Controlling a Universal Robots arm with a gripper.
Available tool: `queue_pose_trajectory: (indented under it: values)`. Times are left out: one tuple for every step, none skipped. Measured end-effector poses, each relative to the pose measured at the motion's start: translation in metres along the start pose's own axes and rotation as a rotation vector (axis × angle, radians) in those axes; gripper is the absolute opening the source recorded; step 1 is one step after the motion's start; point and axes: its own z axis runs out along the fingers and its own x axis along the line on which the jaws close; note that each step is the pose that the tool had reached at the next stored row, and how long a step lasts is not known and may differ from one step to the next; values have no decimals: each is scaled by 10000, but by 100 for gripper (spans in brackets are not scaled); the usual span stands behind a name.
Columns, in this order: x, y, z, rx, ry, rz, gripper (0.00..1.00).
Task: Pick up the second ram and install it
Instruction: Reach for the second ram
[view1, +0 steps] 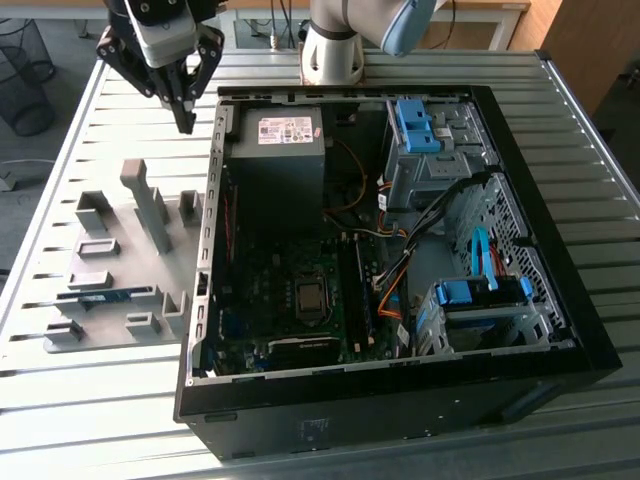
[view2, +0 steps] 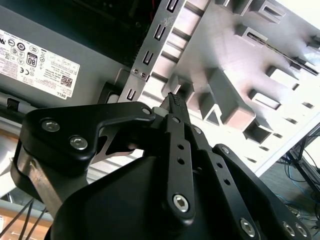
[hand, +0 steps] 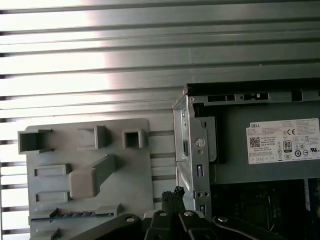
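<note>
Overhead, gripper (view1: 185, 122) pinched closed, empty, second ram (view1: 100, 297) slotted in gray tray (view1: 125, 262).

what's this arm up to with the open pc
The robot's claw hangs shut and empty above the table, between the grey parts holder and the open computer case. The second ram lies in a slot of that holder, not picked up yet.

Table (view1: 80, 400) was ribbed bare metal, bright and reflective. Fixture tray (view1: 115, 228) was matt grey plastic. Gripper (view1: 185, 118) was matt black with shiny screw heads. Power supply (view1: 275, 170) was dull grey sheet metal, paper label
</note>
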Motion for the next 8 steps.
queue_pose_trajectory:
  values:
    - [4,0,1,0,0,0,11]
    - [8,0,1,0,0,1,11]
    - [11,-1,1,1,1,0,11]
    - [15,-1,2,0,1,1,11]
    - [18,-2,3,0,1,0,11]
    - [22,-2,4,0,1,0,11]
    - [25,-2,5,0,1,0,11]
    - [29,-3,6,0,2,0,11]
